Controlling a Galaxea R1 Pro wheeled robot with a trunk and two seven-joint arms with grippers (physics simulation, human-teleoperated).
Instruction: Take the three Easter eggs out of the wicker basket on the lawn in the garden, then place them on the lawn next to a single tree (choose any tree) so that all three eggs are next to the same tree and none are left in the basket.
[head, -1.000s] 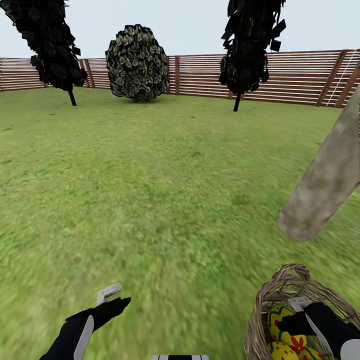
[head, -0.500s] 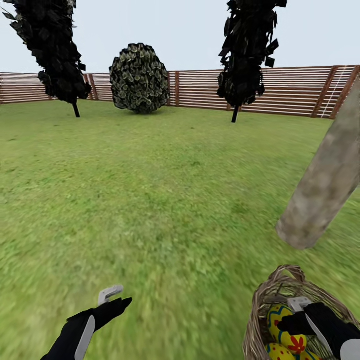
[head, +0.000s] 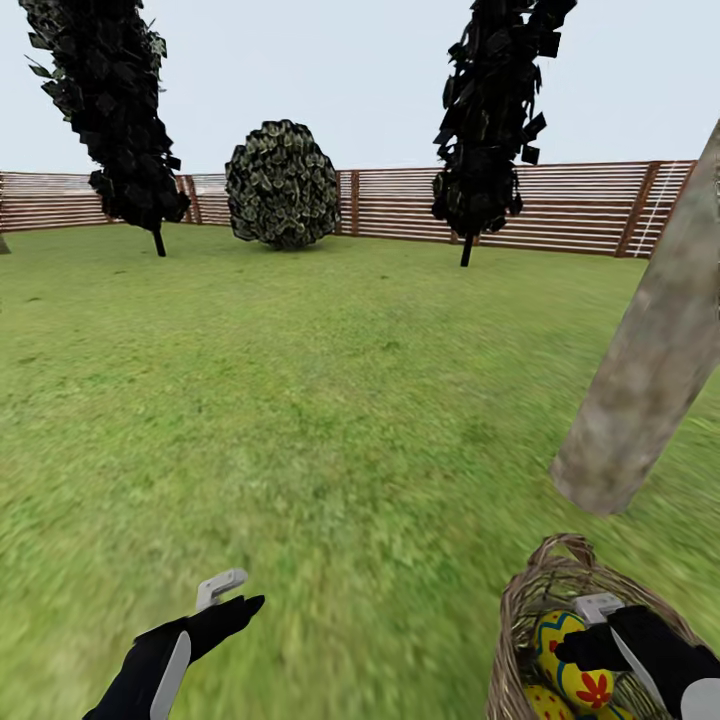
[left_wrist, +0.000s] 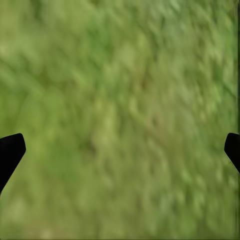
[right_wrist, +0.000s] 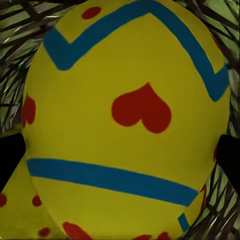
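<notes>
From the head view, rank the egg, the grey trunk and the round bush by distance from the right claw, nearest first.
1. Egg, in the basket, right at the right claw.
2. Grey trunk, just ahead on the right.
3. Round bush, far off by the fence.

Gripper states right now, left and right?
Left gripper: open, empty, over the lawn.
Right gripper: in the wicker basket, fingers either side of an Easter egg; grip cannot be told.
</notes>
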